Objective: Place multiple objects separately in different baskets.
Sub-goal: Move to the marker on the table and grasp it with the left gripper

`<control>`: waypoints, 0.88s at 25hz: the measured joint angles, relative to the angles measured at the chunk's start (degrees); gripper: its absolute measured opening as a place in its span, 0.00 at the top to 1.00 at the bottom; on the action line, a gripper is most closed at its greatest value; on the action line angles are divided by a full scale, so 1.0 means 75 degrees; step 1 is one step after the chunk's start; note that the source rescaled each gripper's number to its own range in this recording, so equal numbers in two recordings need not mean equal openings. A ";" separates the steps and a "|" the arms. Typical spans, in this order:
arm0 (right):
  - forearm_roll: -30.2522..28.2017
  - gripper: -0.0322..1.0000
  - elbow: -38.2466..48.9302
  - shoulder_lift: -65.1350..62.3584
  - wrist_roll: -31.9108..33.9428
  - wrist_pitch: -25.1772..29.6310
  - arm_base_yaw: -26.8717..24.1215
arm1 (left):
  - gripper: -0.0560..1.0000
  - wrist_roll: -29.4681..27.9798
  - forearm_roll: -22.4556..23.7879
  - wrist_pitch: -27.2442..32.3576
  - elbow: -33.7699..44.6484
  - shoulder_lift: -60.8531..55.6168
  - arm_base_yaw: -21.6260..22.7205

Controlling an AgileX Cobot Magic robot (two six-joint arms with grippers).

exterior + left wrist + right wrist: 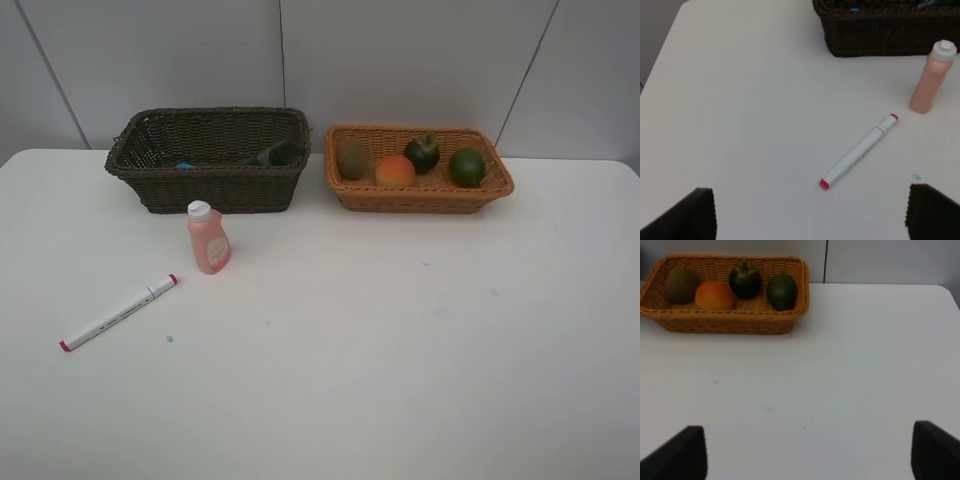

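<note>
The marker point(858, 151), lying flat on the surface point(740, 100) near the upright pink bottle point(931, 80) and in front of the dark basket point(880, 35), is seemingly being targeted by the left hand point(810, 212), which is being held wide apart and empty, and is best being gripped across mid-barrel so that rolling is avoided.

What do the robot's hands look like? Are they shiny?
Only the fingertips show. The left gripper has two black, blocky fingers with finely ribbed edges, dull rather than shiny. The right gripper has the same kind of dark, squared-off fingers. No cables, markings or arm parts are visible, and the high camera shows no arm at all.
</note>
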 joint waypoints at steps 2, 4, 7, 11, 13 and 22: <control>0.0000 0.01 0.0000 0.0000 0.0000 0.0000 0.0000 | 0.00 0.0000 0.0000 0.0000 0.0000 0.0000 0.0000; 0.0000 0.01 0.0000 0.0000 0.0000 0.0000 0.0000 | 0.00 0.0000 0.0000 0.0000 0.0000 0.0000 0.0000; -0.0166 0.01 0.0000 0.0000 0.0000 0.0000 0.0000 | 0.00 0.0000 0.0000 0.0000 0.0000 0.0000 0.0000; -0.0233 0.01 0.0000 0.0000 0.0000 0.0000 0.0000 | 0.00 0.0000 0.0000 0.0000 0.0000 0.0000 0.0000; -0.0233 0.01 0.0000 0.0000 0.0000 0.0000 0.0000 | 0.00 0.0000 0.0000 0.0000 0.0000 0.0000 0.0000; -0.0233 0.01 0.0000 0.0000 0.0000 0.0000 0.0000 | 0.00 0.0000 0.0000 0.0000 0.0000 0.0000 0.0000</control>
